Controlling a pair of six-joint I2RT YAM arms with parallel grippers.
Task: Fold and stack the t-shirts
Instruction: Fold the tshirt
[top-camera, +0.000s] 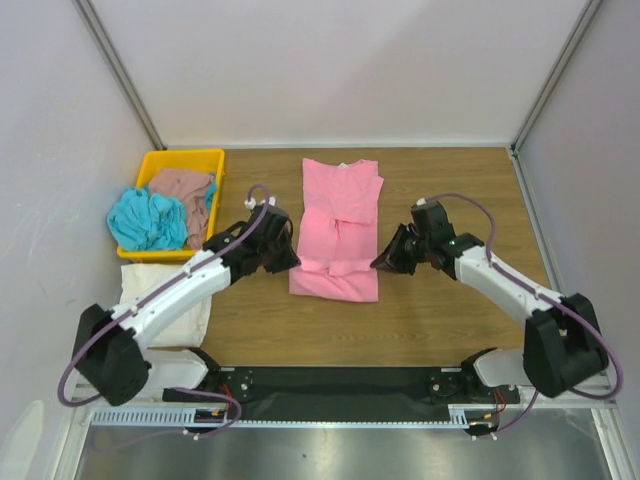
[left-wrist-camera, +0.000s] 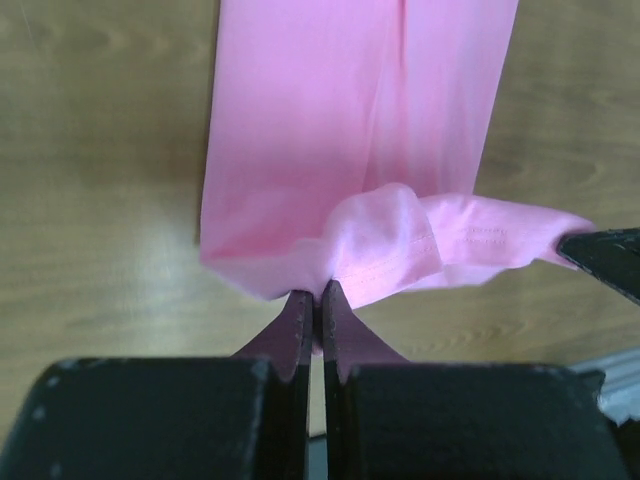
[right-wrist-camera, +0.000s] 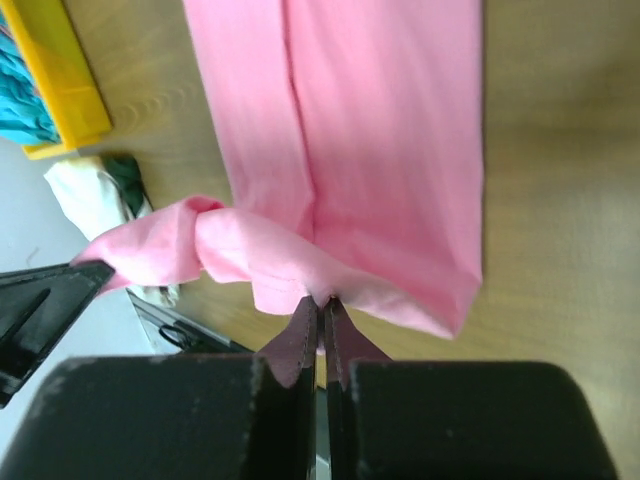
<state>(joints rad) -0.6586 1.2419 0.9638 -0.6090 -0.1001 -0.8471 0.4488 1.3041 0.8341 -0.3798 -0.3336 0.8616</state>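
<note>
The bright pink t-shirt (top-camera: 338, 225) lies folded lengthwise in the middle of the table. My left gripper (top-camera: 289, 262) is shut on its near left hem corner (left-wrist-camera: 300, 262), lifted off the wood. My right gripper (top-camera: 382, 263) is shut on the near right corner (right-wrist-camera: 330, 280). The hem sags in a bunch between them (left-wrist-camera: 400, 235). The turquoise t-shirt (top-camera: 148, 220) and the dusty brown-pink t-shirt (top-camera: 185, 190) lie crumpled in the yellow tray (top-camera: 180, 158). The cream-white t-shirt (top-camera: 165, 300) lies folded at the near left, under my left arm.
The yellow tray stands at the far left of the table. White walls close the table on three sides. A black base rail (top-camera: 340, 382) runs along the near edge. Bare wood (top-camera: 460, 190) shows to the right of the pink shirt.
</note>
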